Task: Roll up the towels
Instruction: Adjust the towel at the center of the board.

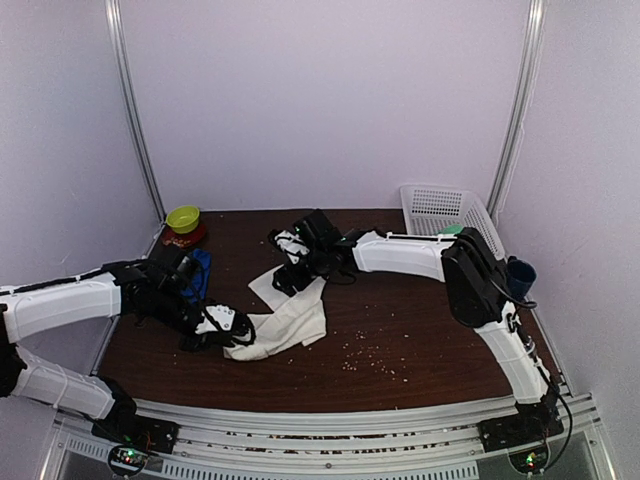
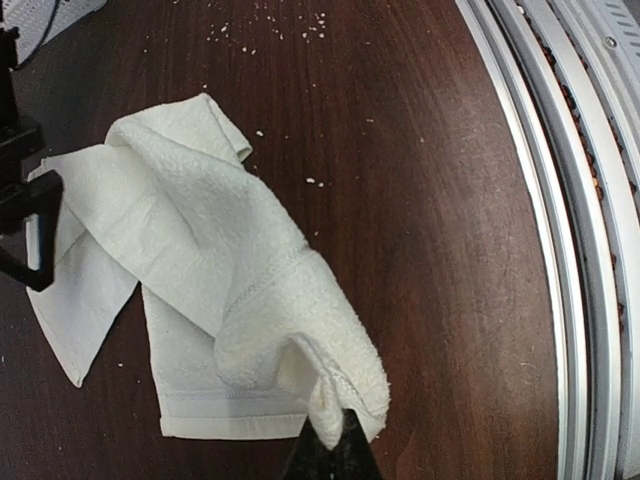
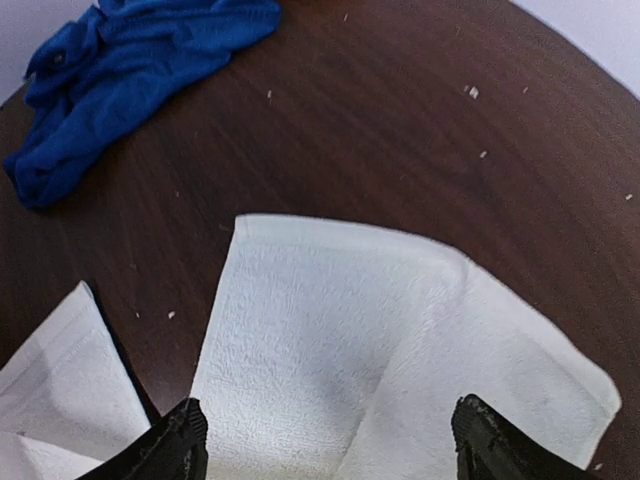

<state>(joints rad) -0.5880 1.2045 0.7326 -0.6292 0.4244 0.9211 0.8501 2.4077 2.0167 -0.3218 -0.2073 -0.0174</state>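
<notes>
Pinching the white towel (image 2: 200, 260) corner, left fingers (image 2: 352, 462); blue towel (image 3: 130, 70) crumpled apart.

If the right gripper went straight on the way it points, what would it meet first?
Most likely the white towel, spread right ahead of the right gripper and between its open fingers. The blue towel lies well off that line.

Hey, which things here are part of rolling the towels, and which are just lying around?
Part of the job: white towel, its corner pinched by the left tool; blue towel; right tool, open above the white towel.
Lying about: mesh basket, green bowl, blue cup, crumbs.
</notes>
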